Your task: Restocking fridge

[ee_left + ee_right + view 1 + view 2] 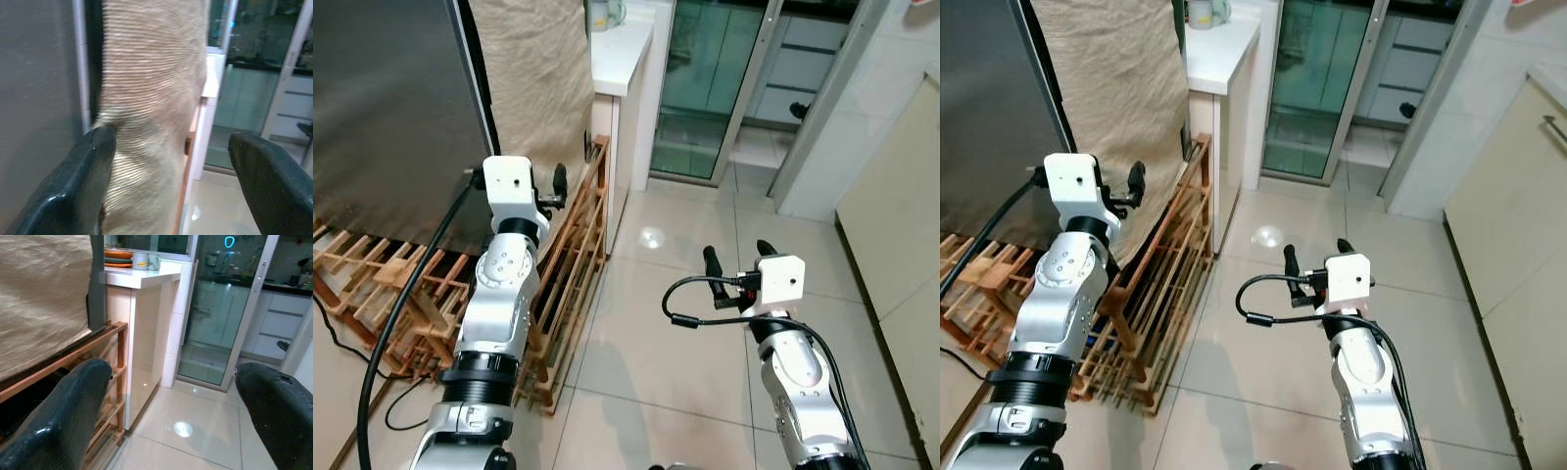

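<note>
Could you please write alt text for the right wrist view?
The right gripper, its black fingers spread open and empty, points over glossy tiled floor toward a white counter, a slatted wooden rack and a glass sliding door.

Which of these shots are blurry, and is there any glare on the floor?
Left wrist view: soft throughout, beige ribbed cloth and left gripper blurred. Right wrist view: right gripper fingers out of focus. Eye views: sharp, a lamp glare spot on the glossy tile floor.

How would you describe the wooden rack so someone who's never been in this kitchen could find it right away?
Start at the tall grey fridge on the robot's left, draped on its side with beige cloth. On the floor under it, beside the white counter, stands the wooden rack. It is the only bare-wood slatted frame here, reddish-brown against pale tiles.
</note>
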Motion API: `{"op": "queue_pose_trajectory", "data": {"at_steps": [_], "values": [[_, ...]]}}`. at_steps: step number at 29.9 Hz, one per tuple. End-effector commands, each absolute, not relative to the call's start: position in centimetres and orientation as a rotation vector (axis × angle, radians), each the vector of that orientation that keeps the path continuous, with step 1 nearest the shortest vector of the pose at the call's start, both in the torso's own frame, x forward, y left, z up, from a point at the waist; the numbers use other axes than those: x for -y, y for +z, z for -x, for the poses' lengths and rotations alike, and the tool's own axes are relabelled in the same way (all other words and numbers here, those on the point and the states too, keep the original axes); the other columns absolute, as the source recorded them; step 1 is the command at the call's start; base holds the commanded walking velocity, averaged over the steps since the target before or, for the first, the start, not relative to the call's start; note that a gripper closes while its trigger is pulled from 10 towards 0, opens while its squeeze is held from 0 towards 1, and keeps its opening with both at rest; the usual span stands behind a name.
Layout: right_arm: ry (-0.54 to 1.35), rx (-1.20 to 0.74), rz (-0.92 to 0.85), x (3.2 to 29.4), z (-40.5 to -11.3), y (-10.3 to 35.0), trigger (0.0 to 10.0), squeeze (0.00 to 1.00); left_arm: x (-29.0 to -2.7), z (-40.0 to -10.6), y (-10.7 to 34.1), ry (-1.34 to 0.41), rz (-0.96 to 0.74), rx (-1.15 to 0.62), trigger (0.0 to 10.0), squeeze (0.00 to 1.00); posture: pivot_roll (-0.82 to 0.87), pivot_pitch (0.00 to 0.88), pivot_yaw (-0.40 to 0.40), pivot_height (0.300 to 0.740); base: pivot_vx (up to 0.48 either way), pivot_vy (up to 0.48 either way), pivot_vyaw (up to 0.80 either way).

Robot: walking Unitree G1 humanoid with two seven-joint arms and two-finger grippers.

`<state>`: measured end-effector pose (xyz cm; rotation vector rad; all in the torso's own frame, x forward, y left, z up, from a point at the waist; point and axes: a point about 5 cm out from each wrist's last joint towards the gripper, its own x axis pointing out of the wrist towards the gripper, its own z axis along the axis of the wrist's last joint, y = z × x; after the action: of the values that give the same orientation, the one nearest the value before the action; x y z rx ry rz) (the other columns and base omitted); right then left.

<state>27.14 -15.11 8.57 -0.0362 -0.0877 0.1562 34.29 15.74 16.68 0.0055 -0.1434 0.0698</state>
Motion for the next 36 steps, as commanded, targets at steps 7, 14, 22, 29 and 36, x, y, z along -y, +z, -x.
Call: {"op": "queue_pose_trajectory", "data": {"at_steps": [7, 14, 22, 29, 36], "values": [[0.155, 0.083, 0.046, 15.6, -26.9, 8.3, 10.0, 0.00, -16.8, -34.2, 17.2, 0.160, -0.004, 0.185, 10.0, 0.00, -0.07, 0.000, -0.040, 0.740, 0.000, 0.000, 0.00], [0.158, 0.075, 0.047, 15.6, -26.8, 8.1, 10.0, 0.00, -16.9, -34.0, 17.4, 0.177, 0.007, 0.207, 10.0, 0.00, -0.06, 0.000, -0.036, 0.740, 0.000, 0.000, 0.00], [0.160, 0.067, 0.044, 15.5, -26.7, 7.8, 10.0, 0.00, -16.0, -34.3, 17.7, 0.136, 0.042, 0.216, 10.0, 0.00, -0.07, 0.000, -0.033, 0.740, 0.000, 0.000, 0.00], [0.157, 0.069, 0.047, 15.5, -26.7, 7.9, 10.0, 0.00, -13.7, -34.6, 18.0, 0.071, 0.061, 0.220, 10.0, 0.00, -0.07, 0.000, -0.029, 0.740, 0.000, 0.000, 0.00], [0.154, 0.068, 0.049, 15.6, -26.6, 7.8, 10.0, 0.00, -12.9, -35.3, 17.7, 0.069, 0.065, 0.204, 10.0, 0.00, -0.08, 0.000, -0.029, 0.740, 0.000, 0.000, 0.00]]}}
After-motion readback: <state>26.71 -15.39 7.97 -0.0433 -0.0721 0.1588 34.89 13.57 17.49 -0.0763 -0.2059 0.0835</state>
